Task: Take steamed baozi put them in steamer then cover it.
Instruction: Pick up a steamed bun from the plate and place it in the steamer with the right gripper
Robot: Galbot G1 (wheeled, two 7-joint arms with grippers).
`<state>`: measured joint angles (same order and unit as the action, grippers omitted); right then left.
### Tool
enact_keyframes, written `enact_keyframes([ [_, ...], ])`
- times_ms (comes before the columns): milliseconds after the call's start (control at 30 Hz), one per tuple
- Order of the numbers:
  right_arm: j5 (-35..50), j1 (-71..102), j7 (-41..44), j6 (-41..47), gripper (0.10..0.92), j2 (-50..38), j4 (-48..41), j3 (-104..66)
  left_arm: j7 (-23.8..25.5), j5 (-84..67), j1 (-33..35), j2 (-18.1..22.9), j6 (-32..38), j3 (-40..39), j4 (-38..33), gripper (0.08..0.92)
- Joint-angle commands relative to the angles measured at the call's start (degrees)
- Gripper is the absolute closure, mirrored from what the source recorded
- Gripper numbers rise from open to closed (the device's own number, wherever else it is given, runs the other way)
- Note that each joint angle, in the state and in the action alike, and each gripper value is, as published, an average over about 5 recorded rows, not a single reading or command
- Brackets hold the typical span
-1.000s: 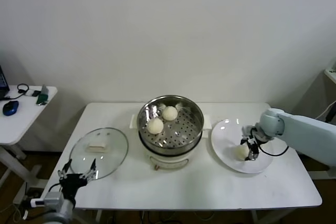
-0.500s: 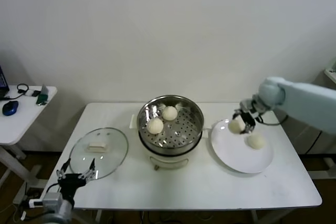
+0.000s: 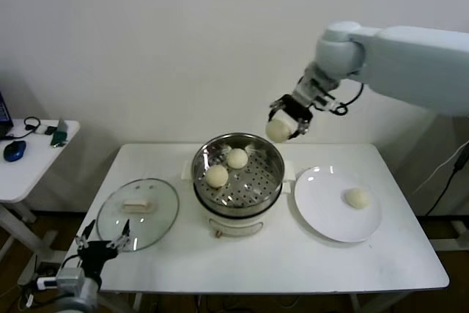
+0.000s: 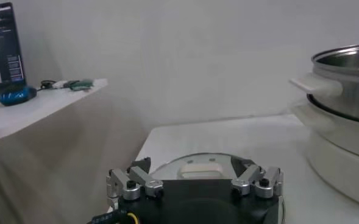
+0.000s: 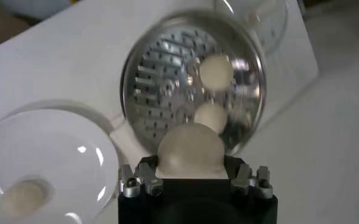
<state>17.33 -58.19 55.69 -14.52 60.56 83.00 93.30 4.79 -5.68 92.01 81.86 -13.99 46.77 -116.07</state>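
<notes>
From my station the right gripper (image 3: 286, 122) is up in the air above the right rear rim of the steamer (image 3: 237, 174), its fingers closed around one steamed baozi (image 3: 278, 130). In the right wrist view that bun fills the space between the fingers (image 5: 140, 181), and it hides part of the basket floor beneath it. Two more buns (image 3: 226, 166) lie in the steamer on the perforated floor, one toward the back and one nearer the left front, close together. A fourth bun (image 3: 357, 197) sits alone on the white plate (image 3: 319, 210), right of the steamer.

The cover (image 3: 138, 211) lies flat on the desk (image 3: 278, 262) left of the steamer, handle up. The left gripper (image 3: 101, 244) is low at the desk's front left edge, just before the cover, its fingers spread and empty. The arm behind it is cut off by the bottom of the head view.

The steamer's white base is only partly visible in the left wrist view, cut by the picture's edge; a small label shows low on it, but I cannot read it. A side table (image 3: 31, 166) on the far left carries a blue mouse (image 3: 14, 150) and some cables. A screen edge shows there too, its content too small to make out.
</notes>
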Motion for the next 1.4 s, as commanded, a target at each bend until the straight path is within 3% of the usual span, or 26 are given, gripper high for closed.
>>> enact_keyframes([
  [33, -6.2, 1.9, -2.8, -4.2, 0.313, 12.6, 7.9, 2.9, 0.1, 1.0, -0.1, 0.3, -0.1, 0.1, -0.2, 0.177],
  [433, -13.5, 15.3, -5.0, -4.3, 0.316, 16.4, -3.5, 2.9, 0.4, 0.7, -0.3, 0.2, -0.3, 1.0, -0.5, 0.177],
  [1100, -14.3, 18.5, -6.3, -4.0, 0.310, 17.1, -6.6, 1.7, 0.2, 0.0, 0.0, -0.1, 0.2, 0.5, -0.2, 0.177],
  [1400, -11.9, 12.9, -3.3, -6.7, 0.205, 15.4, -8.4, 1.5, 0.2, -0.1, 0.3, -0.2, 0.2, 0.7, -0.7, 0.177],
])
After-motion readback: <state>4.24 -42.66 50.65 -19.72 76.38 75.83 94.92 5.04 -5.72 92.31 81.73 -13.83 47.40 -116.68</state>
